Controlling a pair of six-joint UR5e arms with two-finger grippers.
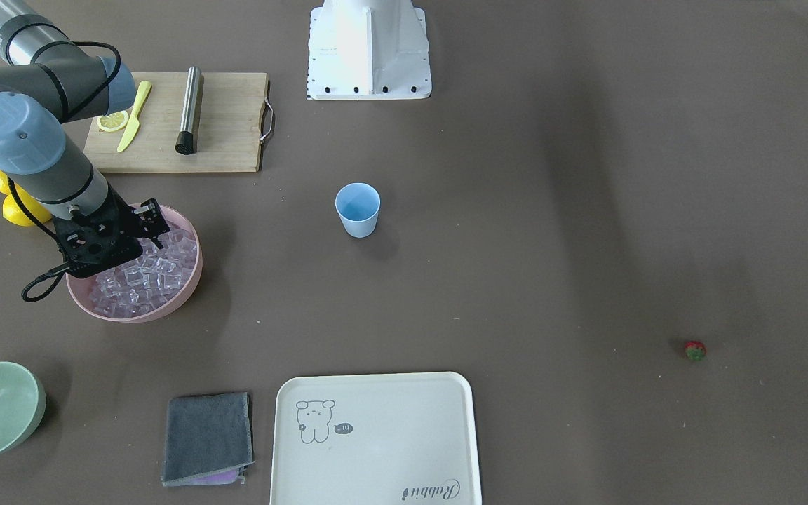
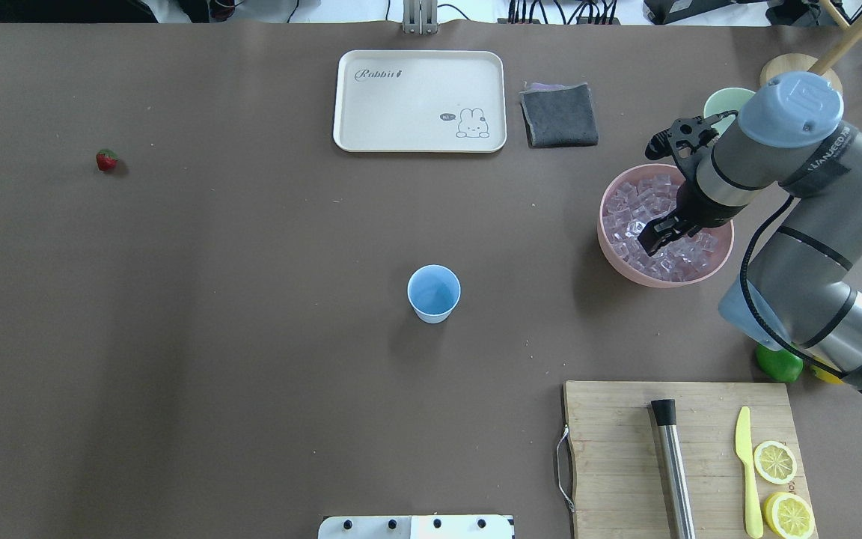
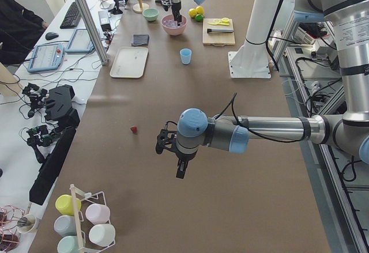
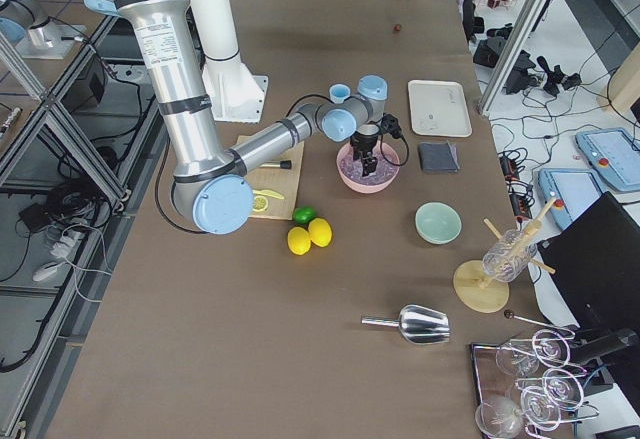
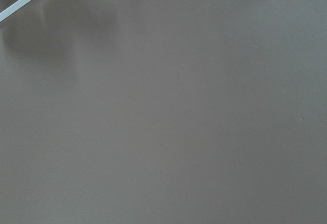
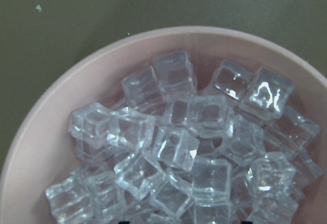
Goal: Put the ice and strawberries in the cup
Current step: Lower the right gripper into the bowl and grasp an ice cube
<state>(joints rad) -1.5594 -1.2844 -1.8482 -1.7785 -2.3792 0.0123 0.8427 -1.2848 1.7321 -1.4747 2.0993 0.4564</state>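
Right gripper [image 2: 654, 238] vertical, jaws apart, tips among ice [image 2: 637, 196] in pink bowl [image 2: 609, 253]. Cup [image 2: 433, 293] upright, well left of bowl, bare tabletop [image 2: 536, 284] between. Strawberry [image 2: 107, 159] much farther left of bowl. Left gripper [image 3: 180, 171] points down; open or closed: cannot tell.

Right arm [image 2: 775, 161] overhangs pink bowl [image 2: 604, 238]; cup [image 2: 433, 293] stands apart.

The right arm [image 2: 790, 187] folds at the elbow over the right end of the table [image 2: 251, 337], its right gripper [image 2: 654, 238] angled steeply down with jaws parted. The left arm [image 3: 271, 129] stretches level over the left end, its left gripper [image 3: 180, 169] hanging downward; how its jaws stand is unclear.
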